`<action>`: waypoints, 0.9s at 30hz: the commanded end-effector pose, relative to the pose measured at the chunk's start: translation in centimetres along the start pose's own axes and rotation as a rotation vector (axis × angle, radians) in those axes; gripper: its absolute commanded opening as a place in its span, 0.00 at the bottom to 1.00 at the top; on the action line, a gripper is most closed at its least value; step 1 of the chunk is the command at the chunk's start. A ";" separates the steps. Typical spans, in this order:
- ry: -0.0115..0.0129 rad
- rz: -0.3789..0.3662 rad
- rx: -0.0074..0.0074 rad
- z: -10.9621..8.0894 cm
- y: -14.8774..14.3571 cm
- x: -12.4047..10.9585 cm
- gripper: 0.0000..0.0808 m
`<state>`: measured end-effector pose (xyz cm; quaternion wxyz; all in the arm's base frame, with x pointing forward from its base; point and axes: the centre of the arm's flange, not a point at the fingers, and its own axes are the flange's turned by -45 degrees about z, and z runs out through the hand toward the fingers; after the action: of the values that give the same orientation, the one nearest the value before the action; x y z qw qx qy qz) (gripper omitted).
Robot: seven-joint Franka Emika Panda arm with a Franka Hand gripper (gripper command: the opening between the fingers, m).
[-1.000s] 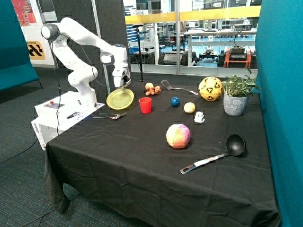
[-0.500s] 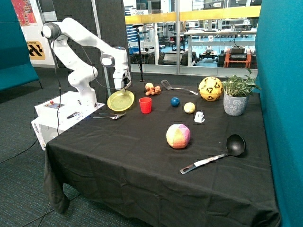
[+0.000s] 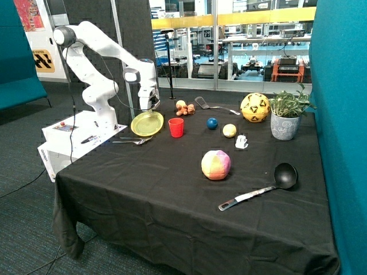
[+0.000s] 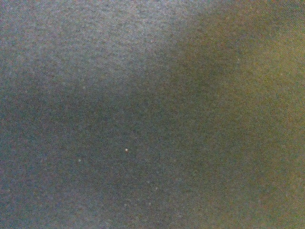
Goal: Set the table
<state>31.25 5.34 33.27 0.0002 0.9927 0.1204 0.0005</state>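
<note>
A yellow plate sits low at the table's far corner near the robot base, tilted, next to a red cup. My gripper is starting to open at the plate's far rim, pointing down. A fork and spoon lie on the black cloth just in front of the plate. The wrist view shows only a dark blurred surface with nothing to make out.
Small fruits, a spatula, a blue ball, a yellow ball, a soccer ball and a potted plant line the back. A pink-yellow ball and a black ladle lie nearer the front.
The gripper has carried the plate down and slightly toward the red cup. The plate is still tilted.
</note>
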 end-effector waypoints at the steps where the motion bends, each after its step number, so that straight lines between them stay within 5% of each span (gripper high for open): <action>1: -0.0010 -0.002 0.0005 0.4 0.2 0.1 0.26; 15: -0.0010 -0.009 0.0005 0.8 -0.3 0.0 0.45; 27: -0.0010 -0.014 0.0005 1.9 -1.0 0.0 0.44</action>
<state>31.15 5.76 32.10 -0.0001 0.9919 0.1272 -0.0001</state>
